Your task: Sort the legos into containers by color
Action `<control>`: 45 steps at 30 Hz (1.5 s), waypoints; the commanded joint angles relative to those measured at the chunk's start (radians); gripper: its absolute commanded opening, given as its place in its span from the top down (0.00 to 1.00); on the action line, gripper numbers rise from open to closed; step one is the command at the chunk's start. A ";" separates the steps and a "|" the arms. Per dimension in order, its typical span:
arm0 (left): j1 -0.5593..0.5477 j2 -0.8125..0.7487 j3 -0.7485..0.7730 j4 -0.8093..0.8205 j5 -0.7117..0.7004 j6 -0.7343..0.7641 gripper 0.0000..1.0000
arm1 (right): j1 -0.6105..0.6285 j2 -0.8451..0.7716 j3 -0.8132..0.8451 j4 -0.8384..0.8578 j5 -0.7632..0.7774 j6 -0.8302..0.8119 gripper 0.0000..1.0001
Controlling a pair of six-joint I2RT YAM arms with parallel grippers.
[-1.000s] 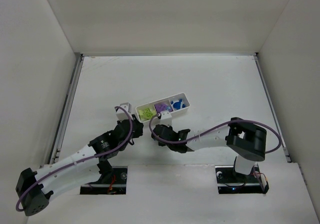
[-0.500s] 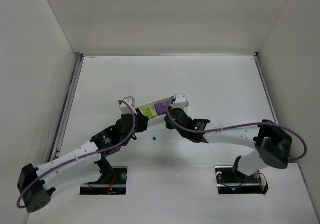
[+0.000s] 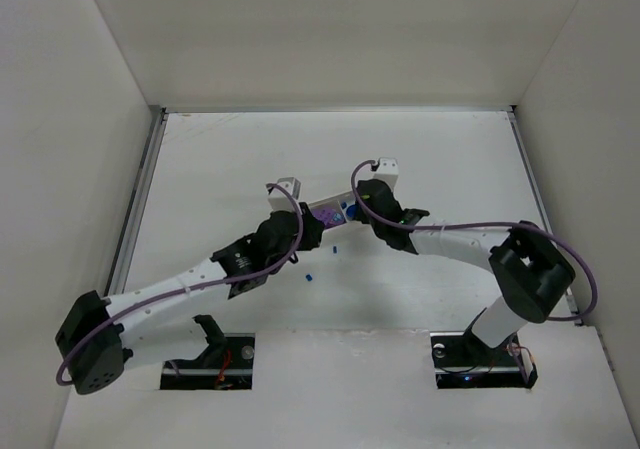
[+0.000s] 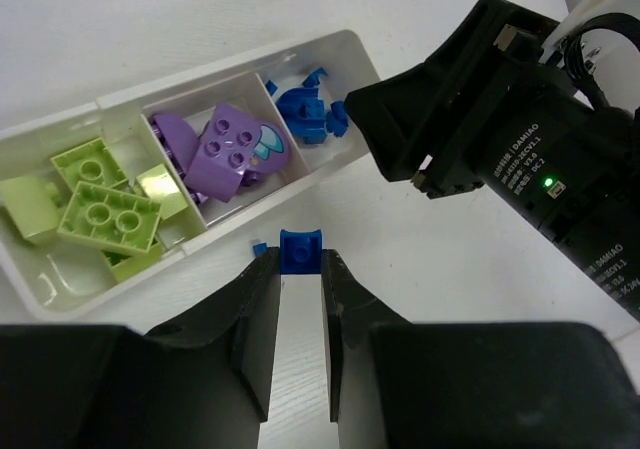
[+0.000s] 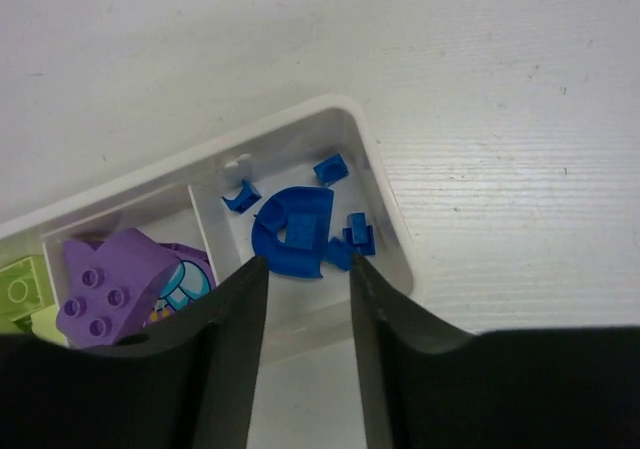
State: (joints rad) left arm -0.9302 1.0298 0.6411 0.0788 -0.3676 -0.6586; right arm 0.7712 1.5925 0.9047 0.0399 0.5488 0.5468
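Note:
The white tray [image 4: 340,44] holds yellow-green bricks [image 4: 95,209], purple blocks [image 4: 230,149] and blue bits [image 4: 305,109], one colour to each compartment. My left gripper [image 4: 300,264] is shut on a small blue brick [image 4: 300,250] just short of the tray's near wall. My right gripper [image 5: 308,269] is open and empty, hovering over the blue compartment, where the fan-shaped blue piece [image 5: 295,234] lies. In the top view both grippers, left [image 3: 314,228] and right [image 3: 362,207], crowd over the tray [image 3: 328,212] and hide most of it.
Two tiny blue bits lie loose on the table near the tray, one [image 3: 310,277] nearer me and one [image 3: 331,250] closer to the tray. Another blue bit [image 4: 259,250] lies beside my left fingertips. The right arm's black body [image 4: 500,139] is close on the right of the left gripper.
My right arm has swung from in front of the tray up to its right end. My left gripper has moved up and right to the tray. Two loose blue bits now show.

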 commanded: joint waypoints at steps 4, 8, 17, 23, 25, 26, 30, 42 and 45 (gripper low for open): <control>-0.012 0.134 0.114 0.137 0.039 0.039 0.83 | 0.003 -0.104 -0.010 0.098 -0.004 -0.018 0.54; -0.011 0.248 0.175 0.180 0.044 0.062 0.83 | 0.003 -0.210 -0.096 0.100 0.010 0.004 0.56; 0.021 0.519 0.347 0.246 0.059 0.100 0.79 | -0.026 -0.440 -0.323 0.045 0.016 0.070 0.64; 0.053 0.699 0.483 0.239 0.068 0.123 0.78 | -0.026 -0.523 -0.392 0.051 0.014 0.085 0.64; 0.063 0.731 0.509 0.234 0.070 0.119 0.75 | -0.026 -0.531 -0.400 0.052 0.013 0.088 0.63; 0.067 0.737 0.517 0.230 0.070 0.117 0.72 | -0.023 -0.532 -0.402 0.055 0.013 0.088 0.63; 0.069 0.704 0.517 0.223 0.067 0.116 0.63 | -0.008 -0.529 -0.406 0.083 -0.001 0.078 0.62; 0.006 0.259 0.114 0.170 -0.023 0.093 0.69 | 0.219 -0.223 -0.276 0.153 -0.062 0.113 0.67; -0.020 0.139 0.004 0.109 -0.080 0.064 0.69 | 0.253 -0.125 -0.233 0.169 -0.056 0.131 0.64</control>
State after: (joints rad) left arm -0.9279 1.2488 0.7246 0.2481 -0.3717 -0.5632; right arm 0.9974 1.4136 0.6056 0.1402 0.4892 0.6460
